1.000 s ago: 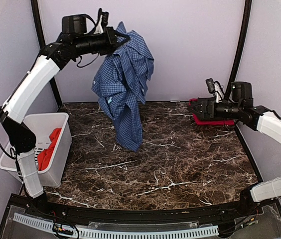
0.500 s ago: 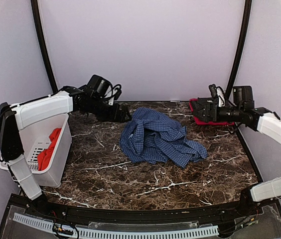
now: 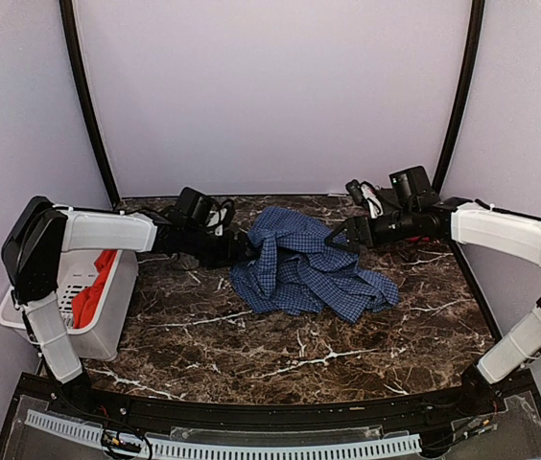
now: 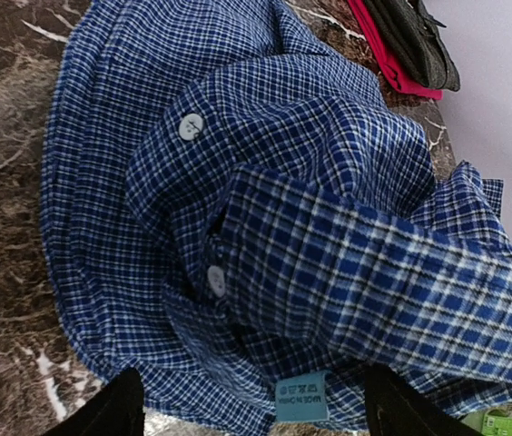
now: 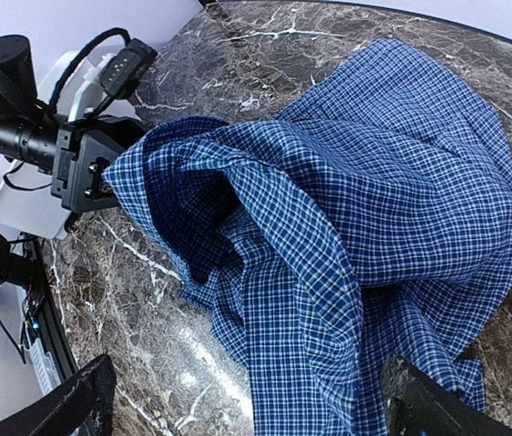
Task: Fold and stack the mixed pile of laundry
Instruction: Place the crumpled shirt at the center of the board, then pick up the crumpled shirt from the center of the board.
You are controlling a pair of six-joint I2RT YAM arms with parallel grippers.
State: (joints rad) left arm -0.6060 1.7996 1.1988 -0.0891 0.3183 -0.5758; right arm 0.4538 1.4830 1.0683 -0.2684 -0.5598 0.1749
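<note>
We log the checked shirt (image 3: 304,268) crumpled on the counter (image 3: 299,369), long axis crosswise between the hands: left hand (image 3: 242,251) at its left edge, right hand (image 3: 341,236) at its far-right edge, both spread wide, holding nothing.

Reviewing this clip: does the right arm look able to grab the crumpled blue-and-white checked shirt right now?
Probably yes. The right gripper hovers open at the edge of the blue-and-white checked cloth shirt; nothing lies between them, and the left gripper is at the opposite side.
</note>
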